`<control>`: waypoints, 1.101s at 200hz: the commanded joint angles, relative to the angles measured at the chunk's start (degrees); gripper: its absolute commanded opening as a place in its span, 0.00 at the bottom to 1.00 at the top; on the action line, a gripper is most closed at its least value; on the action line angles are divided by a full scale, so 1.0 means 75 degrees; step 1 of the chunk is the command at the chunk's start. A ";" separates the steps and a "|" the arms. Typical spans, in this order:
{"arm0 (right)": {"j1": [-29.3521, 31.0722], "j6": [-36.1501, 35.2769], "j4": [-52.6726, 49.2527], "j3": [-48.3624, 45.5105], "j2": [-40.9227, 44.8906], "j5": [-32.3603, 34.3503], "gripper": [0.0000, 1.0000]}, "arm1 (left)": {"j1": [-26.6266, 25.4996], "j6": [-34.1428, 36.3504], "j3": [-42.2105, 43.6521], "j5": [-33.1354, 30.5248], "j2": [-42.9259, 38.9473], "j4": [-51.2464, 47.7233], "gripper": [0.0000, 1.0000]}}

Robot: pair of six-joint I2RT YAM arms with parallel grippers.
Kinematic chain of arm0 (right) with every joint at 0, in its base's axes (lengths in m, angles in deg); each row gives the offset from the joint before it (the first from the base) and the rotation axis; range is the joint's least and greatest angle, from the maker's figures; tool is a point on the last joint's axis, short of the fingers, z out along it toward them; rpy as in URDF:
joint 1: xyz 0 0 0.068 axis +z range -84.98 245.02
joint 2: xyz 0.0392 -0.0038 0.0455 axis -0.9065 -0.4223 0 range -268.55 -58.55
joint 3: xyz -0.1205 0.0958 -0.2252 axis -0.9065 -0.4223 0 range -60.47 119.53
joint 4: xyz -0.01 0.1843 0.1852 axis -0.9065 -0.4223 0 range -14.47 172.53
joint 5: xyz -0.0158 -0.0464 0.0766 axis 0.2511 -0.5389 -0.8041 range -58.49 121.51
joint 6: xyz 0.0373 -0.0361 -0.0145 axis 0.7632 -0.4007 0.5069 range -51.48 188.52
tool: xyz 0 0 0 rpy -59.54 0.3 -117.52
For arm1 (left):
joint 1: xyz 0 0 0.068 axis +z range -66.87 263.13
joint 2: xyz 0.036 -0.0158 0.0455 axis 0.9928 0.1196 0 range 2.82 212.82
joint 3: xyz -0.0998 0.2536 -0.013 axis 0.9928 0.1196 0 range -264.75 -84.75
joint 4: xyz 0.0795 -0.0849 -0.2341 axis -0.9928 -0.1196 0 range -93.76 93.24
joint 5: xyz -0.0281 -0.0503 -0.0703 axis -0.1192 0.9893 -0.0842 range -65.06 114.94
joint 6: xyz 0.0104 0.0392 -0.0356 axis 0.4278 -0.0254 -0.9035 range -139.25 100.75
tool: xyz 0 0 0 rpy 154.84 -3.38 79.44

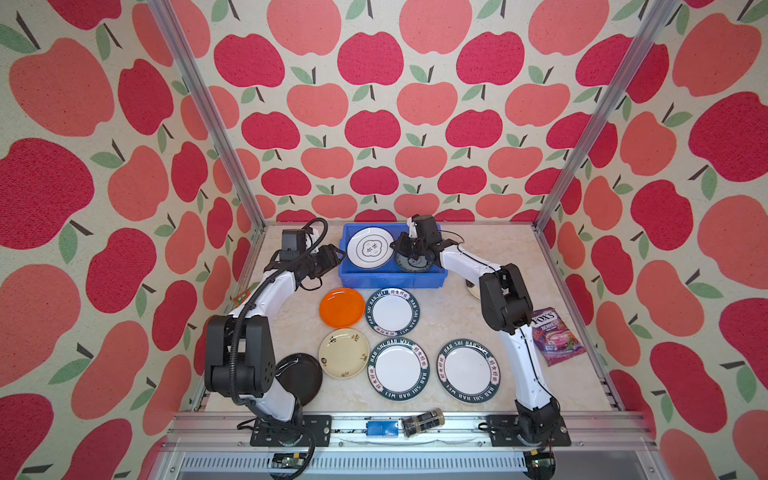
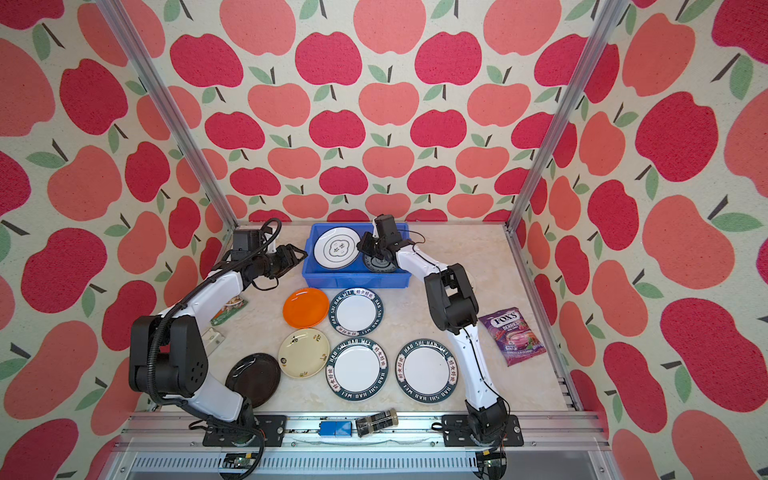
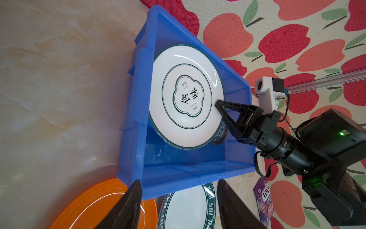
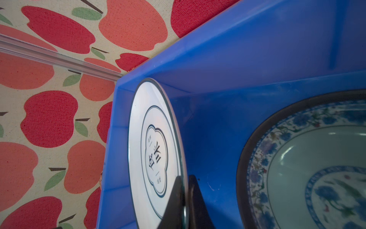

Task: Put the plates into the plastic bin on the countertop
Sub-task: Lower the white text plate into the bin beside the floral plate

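Your right end effector (image 4: 183,179) pinches flower-outlined plate (image 4: 156,150), tilted in plastic bin (image 4: 217,59), your left end effector (image 1: 337,254) wide, empty.

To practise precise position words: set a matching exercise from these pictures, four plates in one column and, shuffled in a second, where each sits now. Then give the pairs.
Column A
1. flower-outlined plate
2. teal patterned plate
3. orange plate
4. black plate

Column B
a. on the countertop, partly behind the left arm
b. tilted in the plastic bin, rim pinched by the right gripper
c. on the countertop, just in front of the bin
d. lying in the bin, not gripped

Pairs: 1-b, 2-d, 3-c, 4-a
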 commanded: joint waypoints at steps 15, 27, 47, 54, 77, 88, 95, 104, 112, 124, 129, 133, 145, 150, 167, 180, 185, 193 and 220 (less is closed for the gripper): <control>0.0180 -0.0128 -0.0972 0.0863 -0.0433 0.0069 0.00 | 0.0047 0.0242 0.0045 -0.0222 -0.0258 -0.0259 0.63; 0.0188 -0.0174 -0.1147 0.0989 -0.0516 0.0102 0.00 | 0.0048 0.0245 0.0067 -0.0222 -0.0255 -0.0211 0.63; 0.0199 -0.0257 -0.1363 0.1191 -0.0637 0.0069 0.00 | 0.0047 0.0171 0.0153 -0.0199 -0.0219 -0.0112 0.63; 0.0196 -0.0316 -0.1453 0.1291 -0.0702 0.0047 0.00 | 0.0053 0.0150 0.0183 -0.0199 -0.0193 -0.0059 0.63; 0.0240 -0.0539 -0.2052 0.1858 -0.0983 0.0011 0.00 | 0.0047 0.0091 0.0323 -0.0198 -0.0133 0.0076 0.63; 0.0251 -0.0649 -0.2316 0.2100 -0.1100 0.0031 0.00 | 0.0041 0.0062 0.0374 -0.0192 -0.0120 0.0123 0.63; 0.0253 -0.0719 -0.2476 0.2248 -0.1174 0.0034 0.00 | 0.0047 0.0063 0.0378 -0.0187 -0.0100 0.0149 0.63; 0.0270 -0.0806 -0.2744 0.2497 -0.1293 0.0045 0.05 | 0.0041 0.0050 0.0390 -0.0198 -0.0102 0.0156 0.63; 0.0269 -0.0887 -0.2959 0.2716 -0.1412 0.0055 0.09 | 0.0035 0.0050 0.0389 -0.0208 -0.0099 0.0173 0.63; 0.0287 -0.0979 -0.3247 0.2978 -0.1523 0.0092 0.18 | 0.0036 0.0038 0.0398 -0.0210 -0.0092 0.0195 0.63; 0.0282 -0.1000 -0.3289 0.3008 -0.1538 0.0097 0.21 | 0.0035 0.0028 0.0382 -0.0199 -0.0089 0.0208 0.63; 0.0288 -0.1018 -0.3321 0.3023 -0.1543 0.0129 0.23 | 0.0036 0.0027 0.0388 -0.0199 -0.0091 0.0208 0.63; 0.0289 -0.1113 -0.3405 0.3042 -0.1518 0.0228 0.27 | 0.0024 0.0015 0.0374 -0.0210 -0.0076 0.0220 0.63; 0.0289 -0.1156 -0.3457 0.3068 -0.1515 0.0271 0.29 | 0.0023 0.0006 0.0376 -0.0210 -0.0076 0.0226 0.63; 0.0296 -0.1260 -0.3619 0.3130 -0.1499 0.0354 0.31 | 0.0000 -0.0017 0.0375 -0.0210 -0.0066 0.0273 0.63; 0.0292 -0.1323 -0.3715 0.3168 -0.1478 0.0394 0.32 | -0.0016 -0.0020 0.0331 -0.0187 -0.0024 0.0269 0.63; 0.0299 -0.1347 -0.3750 0.3176 -0.1475 0.0407 0.33 | -0.0023 -0.0009 0.0315 -0.0193 -0.0010 0.0257 0.63; 0.0292 -0.1404 -0.3830 0.3196 -0.1464 0.0476 0.35 | -0.0024 0.0003 0.0301 -0.0219 0.0001 0.0234 0.63; 0.0290 -0.1529 -0.3942 0.3116 -0.1397 0.0539 0.36 | -0.0036 0.0037 0.0216 -0.0256 0.0019 0.0171 0.63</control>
